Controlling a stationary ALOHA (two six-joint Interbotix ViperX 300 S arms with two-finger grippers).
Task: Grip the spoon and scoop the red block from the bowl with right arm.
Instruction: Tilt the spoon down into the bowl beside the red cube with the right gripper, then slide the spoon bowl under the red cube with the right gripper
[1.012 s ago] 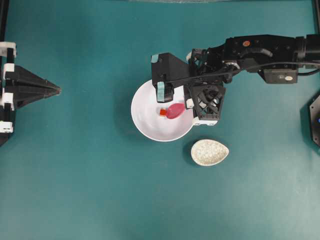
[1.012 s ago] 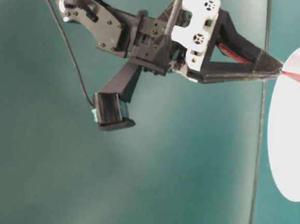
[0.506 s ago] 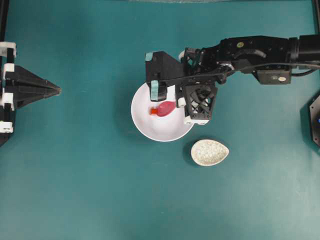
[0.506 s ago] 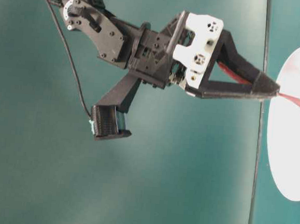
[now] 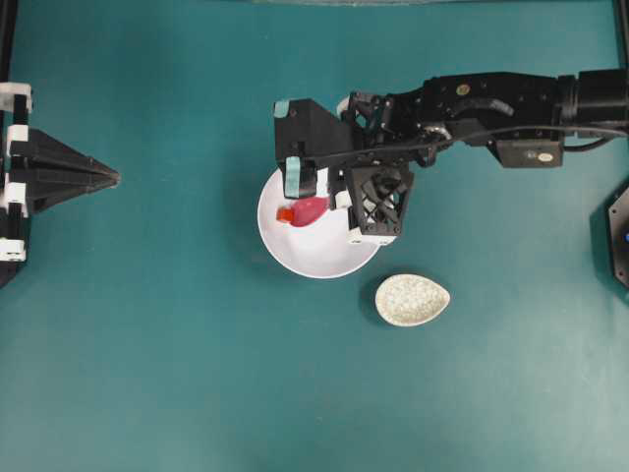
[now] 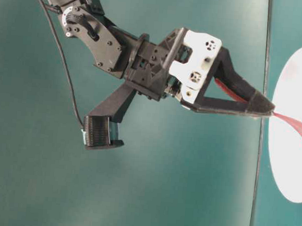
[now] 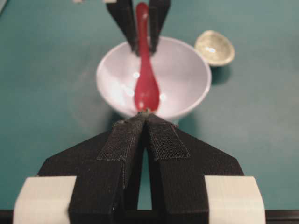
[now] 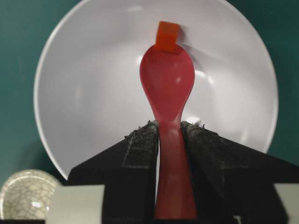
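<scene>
My right gripper (image 8: pixel 169 126) is shut on the handle of the pink spoon (image 8: pixel 168 81), whose scoop points into the white bowl (image 8: pixel 84 93). The red block (image 8: pixel 167 35) sits right at the scoop's tip, up on the bowl's far wall. From overhead, the spoon (image 5: pixel 311 209) and the red block (image 5: pixel 284 213) lie in the left part of the bowl (image 5: pixel 295 261), with the right gripper (image 5: pixel 339 202) over its upper right. My left gripper (image 5: pixel 116 177) rests shut at the far left of the table, pointing at the bowl (image 7: pixel 187 79).
A small speckled oval dish (image 5: pixel 412 300) stands just right of and below the bowl. The right arm (image 5: pixel 491 98) reaches in from the upper right edge. The teal table surface surrounds everything.
The right gripper has moved left across the bowl with the spoon, pushing the red block from the bowl's middle toward its left wall. The left gripper has not moved.
</scene>
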